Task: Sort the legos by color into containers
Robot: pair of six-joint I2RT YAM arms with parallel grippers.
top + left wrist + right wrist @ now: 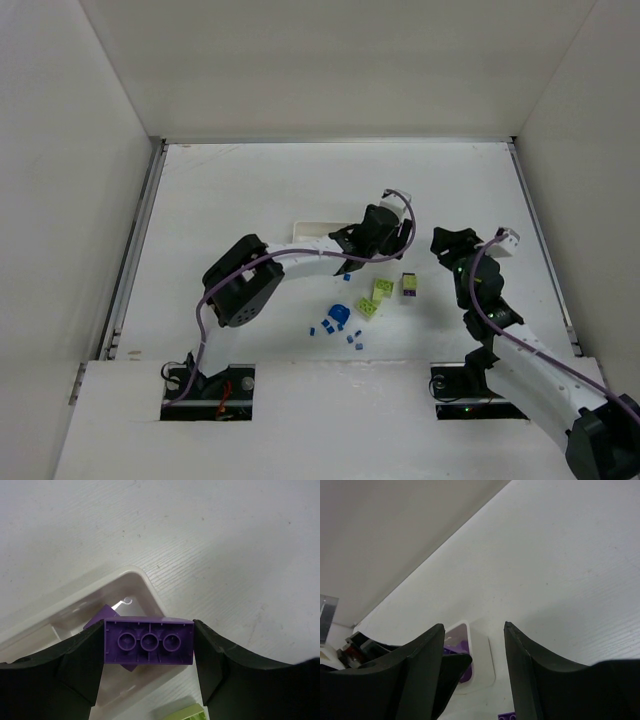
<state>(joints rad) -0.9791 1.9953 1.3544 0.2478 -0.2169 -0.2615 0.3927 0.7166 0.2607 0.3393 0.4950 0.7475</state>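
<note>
Holding: left gripper (149, 647) clamps purple brick (149, 636) by its short ends, long axis running across the jaws.
Below: tray (145, 582), end compartment directly under the brick, second brick (97, 620) already inside.
Right gripper (474, 670): open, empty, right of tray.
Loose: green bricks (383, 290), blue bits (327, 326), near side.
Hidden: other compartments, under left arm (300, 258).

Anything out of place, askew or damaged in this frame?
Nothing looks damaged or spilled. One purple piece in the tray lies at an angle to its walls, beneath the purple brick gripped by the left end effector.
</note>
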